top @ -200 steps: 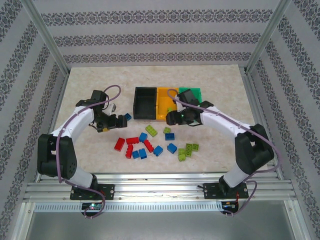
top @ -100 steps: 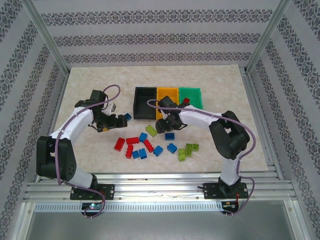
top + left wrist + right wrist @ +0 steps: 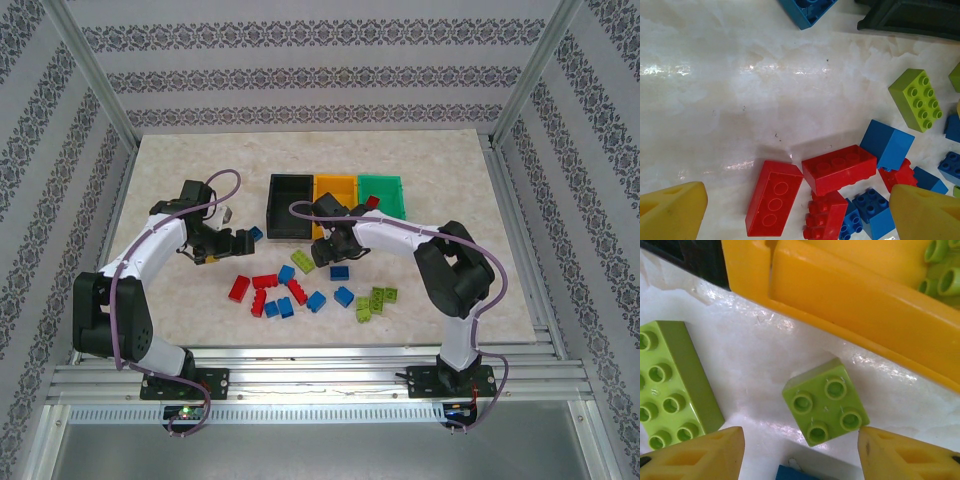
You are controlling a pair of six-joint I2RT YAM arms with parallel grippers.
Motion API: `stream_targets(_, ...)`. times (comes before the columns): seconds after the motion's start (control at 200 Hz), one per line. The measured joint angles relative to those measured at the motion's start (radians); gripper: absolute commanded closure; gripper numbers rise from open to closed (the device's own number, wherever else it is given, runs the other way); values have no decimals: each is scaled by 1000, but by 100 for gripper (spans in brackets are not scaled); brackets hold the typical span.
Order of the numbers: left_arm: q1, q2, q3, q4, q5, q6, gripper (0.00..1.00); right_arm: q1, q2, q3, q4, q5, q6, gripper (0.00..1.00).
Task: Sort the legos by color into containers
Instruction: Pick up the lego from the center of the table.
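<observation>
Right gripper (image 3: 799,440) edged left over studs-up 2x2 lego (image 3: 826,401).

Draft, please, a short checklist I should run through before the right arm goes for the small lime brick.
1. Right tool open: ok, fingers apart.
2. Small lime brick lined up between the fingers: ok, studs up, just ahead of the tips.
3. Long lime brick apart from it: ok.
4. Blue brick by the tool, clear of the closing fingers: cannot tell.
5. Orange-yellow bin wall apart from the small brick: ok.
6. Left tool away from the right arm: ok, open.
</observation>
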Motion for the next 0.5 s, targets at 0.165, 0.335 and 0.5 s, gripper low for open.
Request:
stream_targets(0.165,0,-1,-4,0,0,0,6,-1,-1,3,-19,25,-11,38)
stream_targets(0.335,0,-1,-4,0,5,0,6,-8,5,10,-19,38,-17,38)
stream_targets(0.5,0,-1,-4,0,12,0,6,-12,48,50,-8,38,-23,40)
